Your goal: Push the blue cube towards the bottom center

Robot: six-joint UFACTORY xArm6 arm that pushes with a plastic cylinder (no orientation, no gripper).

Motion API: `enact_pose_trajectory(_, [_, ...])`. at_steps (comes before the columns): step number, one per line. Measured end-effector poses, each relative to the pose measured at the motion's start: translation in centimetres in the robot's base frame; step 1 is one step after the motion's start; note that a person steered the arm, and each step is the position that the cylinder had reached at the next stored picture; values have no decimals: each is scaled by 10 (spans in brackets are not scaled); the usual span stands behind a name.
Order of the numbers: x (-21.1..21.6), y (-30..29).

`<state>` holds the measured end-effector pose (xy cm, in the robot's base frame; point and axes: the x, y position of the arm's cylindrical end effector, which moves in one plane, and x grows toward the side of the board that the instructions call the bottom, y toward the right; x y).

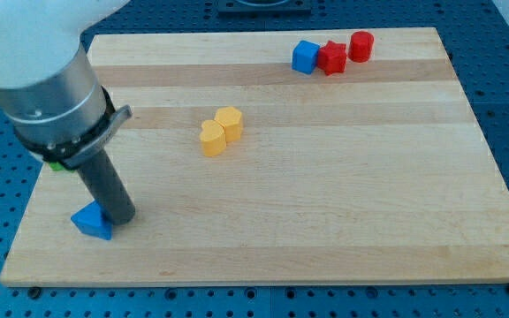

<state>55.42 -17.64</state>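
Blue cube (305,56) sits near the view's top, right of centre, on the wooden board (343,194). It touches a red star-shaped block (331,58) on its right side; a red cylinder (361,45) stands just beside the star, further right & slightly higher. These 3 form a short row.

Around mid-board, a bit left of centre: 2 yellow blocks touching each other, a yellow heart-shaped block (211,138) w/ a yellow hexagonal block (229,123) at its upper right.

My tip (120,216) is at the view's bottom left, well apart from the blue cube, right against a blue triangular block (91,221) that lies on its left side. No gripper on this arm, just the dark rod, so no jaw state to give. A bit of green (55,164) peeks out behind the arm at the board's left edge; shape can't be told.
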Motion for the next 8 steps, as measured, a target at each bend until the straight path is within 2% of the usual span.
enact_pose_trajectory(1, [4, -39])
enact_pose_trajectory(2, [4, -18])
enact_pose_trajectory(3, [-4, 69])
enact_pose_trajectory(5, [-13, 176])
enact_pose_trajectory(8, [-39, 206])
